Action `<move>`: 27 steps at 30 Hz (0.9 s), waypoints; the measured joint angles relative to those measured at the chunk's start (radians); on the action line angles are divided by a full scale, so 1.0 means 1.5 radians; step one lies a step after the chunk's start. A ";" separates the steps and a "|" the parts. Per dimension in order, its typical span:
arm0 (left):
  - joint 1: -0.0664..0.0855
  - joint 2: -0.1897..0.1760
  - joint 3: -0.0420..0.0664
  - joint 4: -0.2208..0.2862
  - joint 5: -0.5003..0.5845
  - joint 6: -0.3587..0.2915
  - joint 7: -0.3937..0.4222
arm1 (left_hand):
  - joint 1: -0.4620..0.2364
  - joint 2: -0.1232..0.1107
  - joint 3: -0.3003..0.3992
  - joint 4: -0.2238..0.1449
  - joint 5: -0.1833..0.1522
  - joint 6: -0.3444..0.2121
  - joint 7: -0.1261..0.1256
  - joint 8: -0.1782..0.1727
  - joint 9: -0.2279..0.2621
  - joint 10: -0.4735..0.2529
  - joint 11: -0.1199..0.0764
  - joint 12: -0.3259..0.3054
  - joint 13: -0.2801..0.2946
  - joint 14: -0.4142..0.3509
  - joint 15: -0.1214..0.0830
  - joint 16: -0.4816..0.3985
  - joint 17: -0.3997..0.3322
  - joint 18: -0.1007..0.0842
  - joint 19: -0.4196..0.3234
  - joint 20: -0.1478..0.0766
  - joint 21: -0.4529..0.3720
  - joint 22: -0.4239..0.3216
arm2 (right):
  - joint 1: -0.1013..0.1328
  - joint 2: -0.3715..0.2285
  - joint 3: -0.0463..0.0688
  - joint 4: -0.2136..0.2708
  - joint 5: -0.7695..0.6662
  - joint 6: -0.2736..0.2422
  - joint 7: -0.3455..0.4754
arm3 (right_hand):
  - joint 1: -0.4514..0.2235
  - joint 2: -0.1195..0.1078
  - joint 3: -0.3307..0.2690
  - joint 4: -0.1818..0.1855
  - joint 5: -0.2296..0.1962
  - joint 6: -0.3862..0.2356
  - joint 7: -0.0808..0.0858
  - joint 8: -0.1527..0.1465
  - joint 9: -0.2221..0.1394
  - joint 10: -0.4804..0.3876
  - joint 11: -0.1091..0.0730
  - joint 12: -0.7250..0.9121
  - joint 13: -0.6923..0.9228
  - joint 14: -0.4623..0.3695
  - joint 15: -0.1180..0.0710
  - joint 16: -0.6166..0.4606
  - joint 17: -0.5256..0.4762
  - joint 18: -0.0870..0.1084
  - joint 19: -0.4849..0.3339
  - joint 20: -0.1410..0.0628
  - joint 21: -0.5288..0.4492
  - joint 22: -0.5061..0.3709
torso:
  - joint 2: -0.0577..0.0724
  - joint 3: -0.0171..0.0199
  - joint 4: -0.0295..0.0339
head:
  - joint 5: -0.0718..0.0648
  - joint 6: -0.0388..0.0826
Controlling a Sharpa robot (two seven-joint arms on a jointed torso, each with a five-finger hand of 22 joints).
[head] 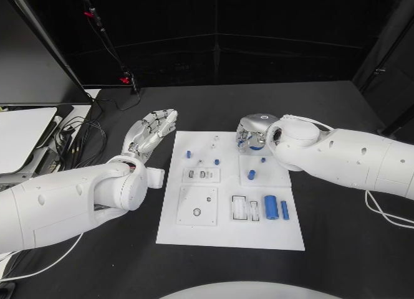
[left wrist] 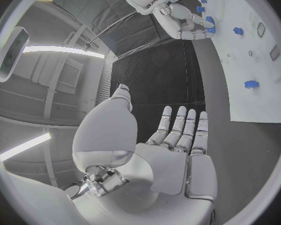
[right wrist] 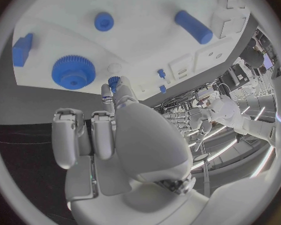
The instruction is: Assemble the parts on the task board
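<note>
The white task board (head: 227, 232) lies in the middle of the black table. On it are a thick blue cylinder (head: 271, 205), a thin blue rod (head: 284, 210), a blue peg (head: 251, 175) and several small blue pieces. My right hand (head: 255, 132) hovers curled over the board's far right corner. Its thumb and a finger pinch a small blue gear (right wrist: 113, 80) just beside a large blue gear (right wrist: 72, 72) seated on the board (right wrist: 147, 50). My left hand (head: 151, 131) is held flat with straight fingers beside the board's far left corner, holding nothing.
Rectangular recesses (head: 244, 207) and a plate with an oval hole (head: 197, 212) sit in the board's near half. A white device (head: 18, 137) and loose cables (head: 81, 134) lie at the table's left. A white cable (head: 387, 215) trails under my right arm.
</note>
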 measured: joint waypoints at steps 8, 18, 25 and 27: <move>0.000 -0.002 0.000 0.000 0.000 0.000 0.000 | 0.000 0.000 0.000 0.000 0.000 0.000 0.000 0.000 0.000 0.000 0.000 0.000 0.000 0.000 0.000 0.000 0.000 0.000 0.000 0.000 0.000 0.000 | 0.000 -0.006 0.001 0.012 0.028 -0.116 0.033 | 0.008 -0.008 0.005 0.005 -0.001 0.009 0.004 -0.003 -0.003 0.012 0.003 -0.013 0.000 0.000 0.000 0.000 0.001 0.000 0.000 0.000 0.000 0.000 | -0.001 0.0001 0.0000 | 0.004 0.002; 0.000 -0.002 0.000 -0.001 0.000 0.000 0.000 | 0.000 0.000 0.002 -0.002 0.000 0.000 0.000 0.000 -0.001 0.000 0.000 0.000 0.000 0.000 0.000 0.000 0.000 0.000 0.000 0.000 0.002 0.000 | 0.001 0.005 0.002 0.009 0.052 -0.155 0.062 | 0.011 -0.011 0.006 0.007 -0.002 0.016 0.005 -0.009 -0.004 0.019 0.005 -0.022 0.000 0.000 0.000 0.000 0.000 0.000 0.000 0.000 0.000 0.000 | -0.001 0.0004 0.0010 | 0.013 0.006; 0.000 -0.002 0.000 -0.002 0.000 0.000 0.000 | 0.001 0.001 0.003 0.000 0.003 0.000 0.000 0.000 -0.002 0.000 0.000 0.003 0.000 0.000 0.000 0.000 0.000 0.000 0.000 0.000 0.002 0.000 | 0.001 0.026 0.003 -0.017 0.058 -0.153 0.072 | 0.019 -0.011 0.008 0.009 0.000 0.019 0.005 -0.009 -0.004 0.022 0.001 -0.028 0.000 0.000 0.000 0.000 0.000 0.000 0.000 0.000 0.000 0.000 | 0.001 0.0008 0.0026 | 0.019 0.006; 0.000 -0.001 0.000 -0.003 0.000 0.000 0.000 | 0.003 0.002 0.003 0.000 0.003 0.000 0.000 0.000 -0.002 0.000 0.000 0.003 0.000 0.000 0.000 0.000 0.000 0.000 0.000 0.000 0.002 0.001 | 0.001 0.035 0.003 -0.028 0.060 -0.151 0.075 | 0.019 -0.011 0.008 0.009 0.000 0.021 0.005 -0.010 -0.004 0.022 0.001 -0.028 0.000 0.000 0.000 0.000 0.000 0.000 0.000 0.000 0.000 0.000 | 0.002 0.0012 0.0029 | 0.020 0.005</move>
